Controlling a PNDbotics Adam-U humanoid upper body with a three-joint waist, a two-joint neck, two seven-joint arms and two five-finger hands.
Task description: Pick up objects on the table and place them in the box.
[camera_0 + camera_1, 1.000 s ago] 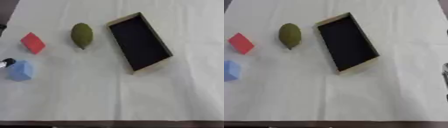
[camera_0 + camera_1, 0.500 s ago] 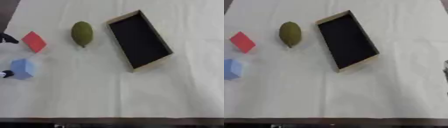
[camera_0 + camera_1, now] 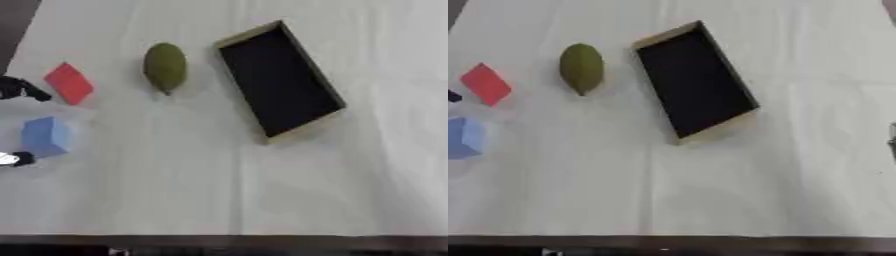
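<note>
A blue block [image 3: 45, 136] lies at the table's left, with a red block [image 3: 69, 83] just beyond it. An olive-green oval object [image 3: 165, 66] lies further right. The shallow box [image 3: 304, 127], dark inside with tan walls, lies askew at the centre and holds nothing. Only two dark fingertips of my left hand [image 3: 23, 90] show at the left edge, one beside the red block and one [image 3: 14, 159] near the blue block's front corner. They stand apart on either side of the blue block, which still rests on the table. A sliver of my right hand [image 3: 892, 136] shows at the right edge.
A white cloth [image 3: 201, 190] covers the table. Its dark front edge [image 3: 227, 245] runs along the bottom. A dark strip [image 3: 16, 25] shows past the table's far left corner.
My left hand has moved lower, still open: one fingertip came beside the red block, the other dropped to the blue block's front. The blocks, oval object and box stay put.
</note>
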